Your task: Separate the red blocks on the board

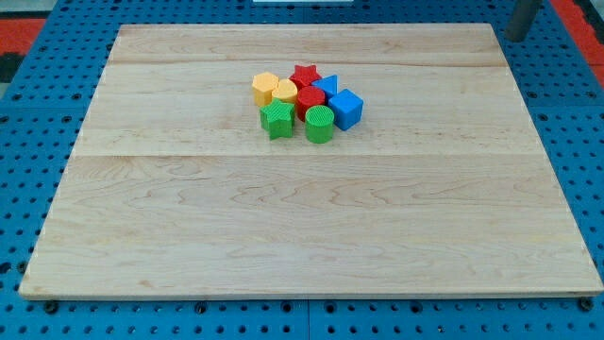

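Several blocks sit packed in one cluster above the middle of the wooden board (311,236). A red star (304,75) is at the cluster's top. A second red block (310,98), rounded, sits in the cluster's middle, touching the star. Around them are a yellow hexagon (265,88), a second yellow block (285,92), a blue triangular block (327,86), a blue cube (346,109), a green star (276,119) and a green cylinder (319,124). My tip (515,36) is at the view's top right, just past the board's corner, far from all blocks.
A blue pegboard table (28,142) surrounds the board on all sides. Red matting (38,24) shows at the view's top left and top right corners.
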### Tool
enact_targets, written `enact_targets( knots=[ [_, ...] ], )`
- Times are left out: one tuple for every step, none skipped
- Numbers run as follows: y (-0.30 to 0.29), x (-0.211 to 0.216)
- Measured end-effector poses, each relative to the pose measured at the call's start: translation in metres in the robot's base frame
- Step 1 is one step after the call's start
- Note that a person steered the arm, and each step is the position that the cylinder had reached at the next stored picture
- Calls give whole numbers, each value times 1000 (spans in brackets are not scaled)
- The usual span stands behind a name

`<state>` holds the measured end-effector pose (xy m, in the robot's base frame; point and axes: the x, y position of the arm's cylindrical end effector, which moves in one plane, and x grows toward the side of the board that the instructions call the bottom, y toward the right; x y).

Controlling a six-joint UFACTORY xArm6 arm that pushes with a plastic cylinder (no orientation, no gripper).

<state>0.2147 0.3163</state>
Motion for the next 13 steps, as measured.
enact_targets(
  knots=[
    [-3, -11],
    [-16, -1],
    [-48, 6],
    [-48, 6],
    [-48, 6],
    [-48, 9],
    [-40, 23],
    [-37, 28],
    [-33, 41],
    [-21, 79],
    [-6, 86],
    [-38, 162],
    [-141, 202]
  ],
)
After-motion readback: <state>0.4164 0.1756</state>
